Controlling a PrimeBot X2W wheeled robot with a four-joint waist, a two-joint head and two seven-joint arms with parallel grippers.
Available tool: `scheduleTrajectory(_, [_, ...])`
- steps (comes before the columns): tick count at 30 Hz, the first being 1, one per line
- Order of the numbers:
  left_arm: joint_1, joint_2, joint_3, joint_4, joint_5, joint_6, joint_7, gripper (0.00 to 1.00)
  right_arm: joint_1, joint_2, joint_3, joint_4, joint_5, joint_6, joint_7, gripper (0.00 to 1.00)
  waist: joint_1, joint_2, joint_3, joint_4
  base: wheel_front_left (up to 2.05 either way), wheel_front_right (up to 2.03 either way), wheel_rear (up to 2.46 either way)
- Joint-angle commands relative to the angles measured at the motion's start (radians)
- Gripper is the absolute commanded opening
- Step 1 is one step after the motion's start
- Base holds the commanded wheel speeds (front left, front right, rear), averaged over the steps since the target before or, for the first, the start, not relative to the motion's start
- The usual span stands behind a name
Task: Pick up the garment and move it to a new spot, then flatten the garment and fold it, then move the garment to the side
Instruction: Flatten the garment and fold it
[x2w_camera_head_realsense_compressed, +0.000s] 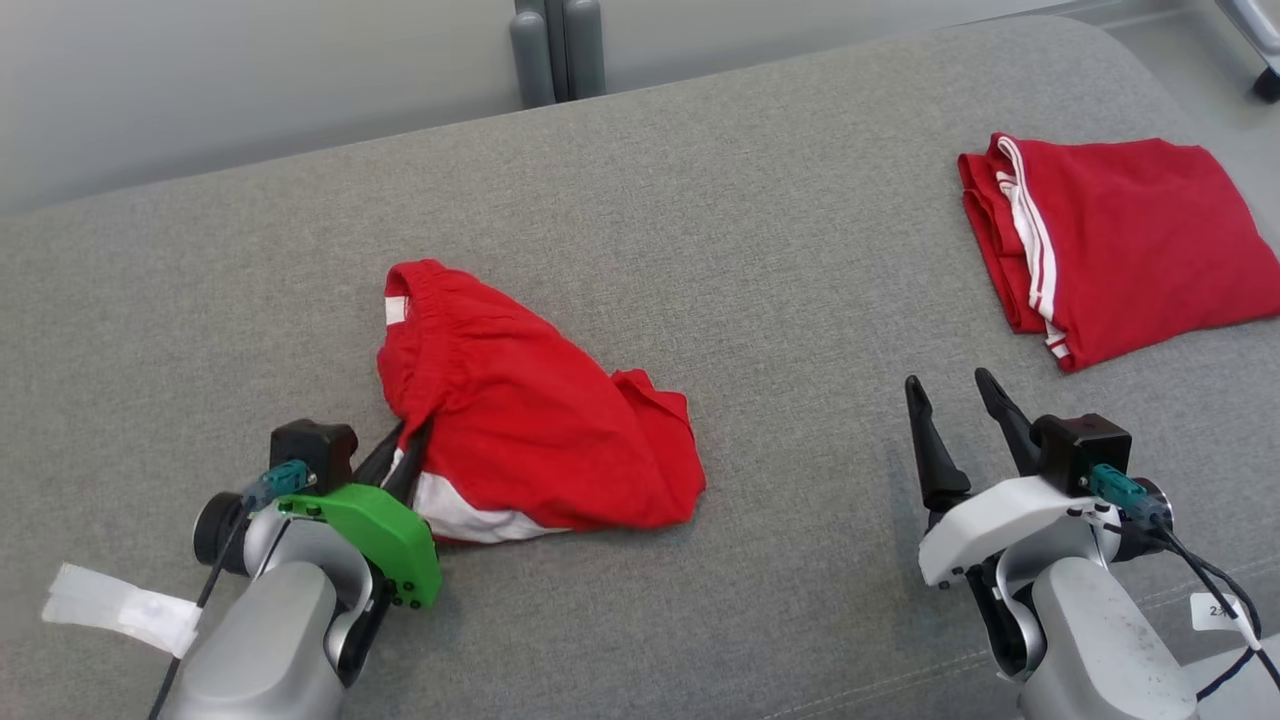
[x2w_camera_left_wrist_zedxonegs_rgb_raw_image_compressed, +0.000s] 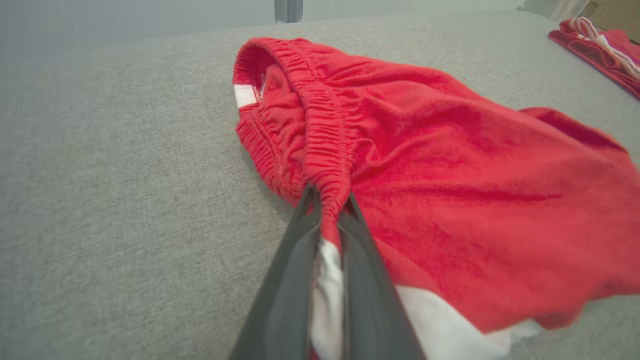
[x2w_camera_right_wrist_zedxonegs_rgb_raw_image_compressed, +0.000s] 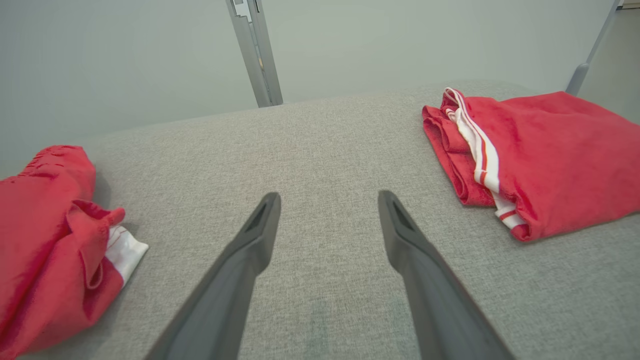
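While the head view has the crumpled red garment (x2w_camera_head_realsense_compressed: 530, 440) on the grey cushion (x2w_camera_head_realsense_compressed: 700, 200) by the left gripper (x2w_camera_head_realsense_compressed: 405, 450), left wrist view shows its fingers (x2w_camera_left_wrist_zedxonegs_rgb_raw_image_compressed: 295, 280) pinched shut on the waistband (x2w_camera_left_wrist_zedxonegs_rgb_raw_image_compressed: 325, 135). Right wrist view: right gripper (x2w_camera_right_wrist_zedxonegs_rgb_raw_image_compressed: 330, 200) gaping, empty, folded red garment (x2w_camera_right_wrist_zedxonegs_rgb_raw_image_compressed: 550, 150) beyond.

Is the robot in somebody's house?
Maybe not. It looks like a plain practice room: a grey cushion, a bare wall, a metal post, plus crumpled shorts and a folded pair.
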Motion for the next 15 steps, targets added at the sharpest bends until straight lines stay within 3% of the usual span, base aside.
scheduleTrajectory(1, [-0.029,0.015,-0.003,-0.014,0.002,-0.002,-0.015,0.0,-0.001,-0.002,-0.003,-0.004,-0.006,-0.002,-0.003,1.0,0.0,0.0,0.0,0.003,0.0,0.0,0.0])
scheduleTrajectory(15, [-0.002,0.011,0.119,-0.295,0.101,0.015,-0.036,0.0,0.024,-0.001,-0.006,-0.001,0.013,-0.002,-0.003,1.0,0.0,0.0,-0.033,0.057,0.0,0.0,0.0])
